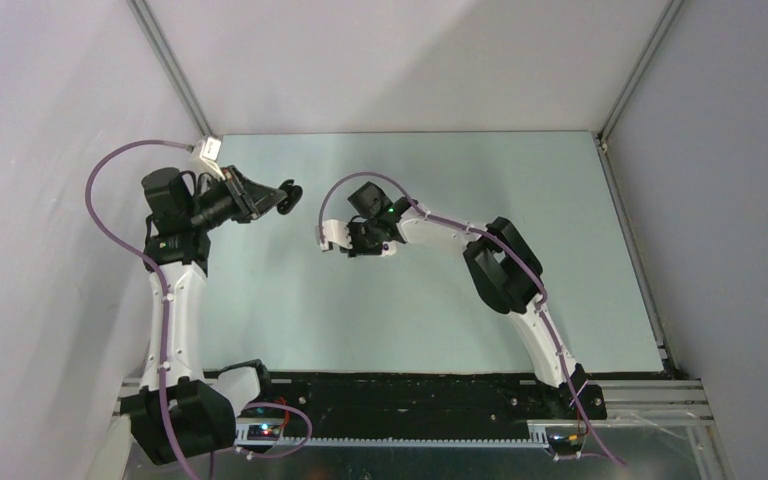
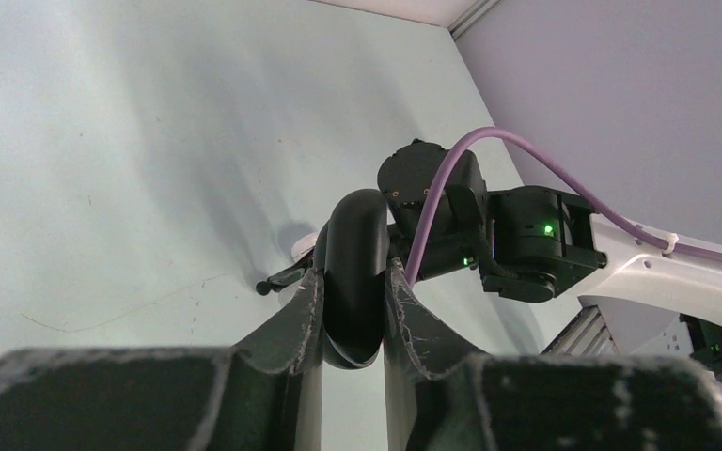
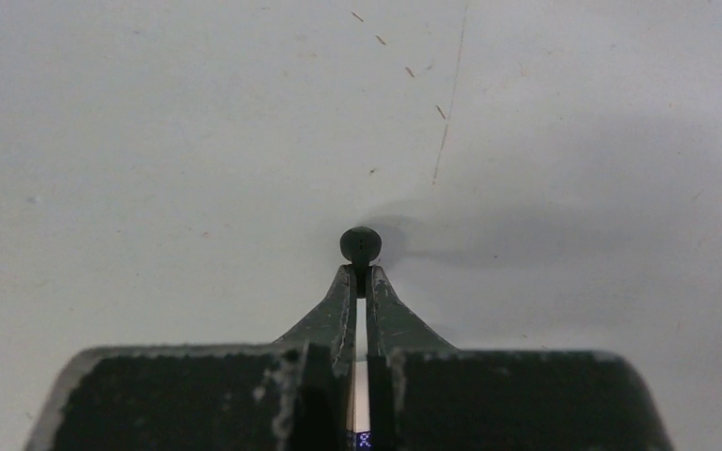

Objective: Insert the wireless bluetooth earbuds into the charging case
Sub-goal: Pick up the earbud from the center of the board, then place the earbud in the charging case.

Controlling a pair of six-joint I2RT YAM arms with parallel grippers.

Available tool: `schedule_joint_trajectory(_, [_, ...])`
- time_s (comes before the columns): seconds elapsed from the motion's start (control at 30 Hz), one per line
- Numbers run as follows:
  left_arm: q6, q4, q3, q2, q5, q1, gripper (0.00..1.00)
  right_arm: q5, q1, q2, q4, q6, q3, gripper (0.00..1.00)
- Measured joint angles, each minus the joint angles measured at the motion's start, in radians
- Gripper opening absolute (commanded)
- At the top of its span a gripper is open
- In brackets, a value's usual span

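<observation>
My left gripper [image 1: 272,196] is shut on a black pebble-like charging case [image 1: 289,195] and holds it above the table at the back left. In the left wrist view the case [image 2: 353,263] stands edge-on between the fingers of the left gripper [image 2: 353,282]; whether its lid is open does not show. My right gripper [image 1: 328,243] is shut on a tiny black earbud. In the right wrist view the earbud [image 3: 360,245] sticks out of the fingertips of the right gripper [image 3: 360,272]. It also shows in the left wrist view [image 2: 264,287], just left of the case. The other earbud is out of view.
The pale green table [image 1: 440,300] is bounded by grey walls at the back and sides. The right arm [image 2: 545,244] with its purple cable [image 2: 489,141] is close behind the case. A small white part [image 2: 302,246] shows beside the right gripper's fingers.
</observation>
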Motion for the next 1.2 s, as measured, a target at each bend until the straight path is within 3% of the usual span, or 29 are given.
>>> schedule_joint_trajectory(0.3, [0.021,0.000,0.004,0.061,0.009,-0.025,0.00,-0.098,-0.037,-0.074,-0.180,0.012,0.029,0.00])
schedule_joint_trajectory(0.6, [0.080,-0.004,0.103,0.258,0.008,-0.234,0.00,-0.152,-0.134,-0.550,-0.422,-0.062,0.022,0.00])
schedule_joint_trajectory(0.73, [0.097,0.000,0.176,0.343,0.008,-0.349,0.00,-0.127,-0.137,-0.688,-0.510,-0.113,0.027,0.00])
schedule_joint_trajectory(1.0, [0.103,0.001,0.282,0.528,0.016,-0.544,0.00,-0.013,-0.049,-0.719,-0.552,-0.130,0.027,0.00])
schedule_joint_trajectory(1.2, [0.096,-0.001,0.298,0.598,0.047,-0.597,0.00,0.028,-0.018,-0.687,-0.566,-0.123,0.059,0.00])
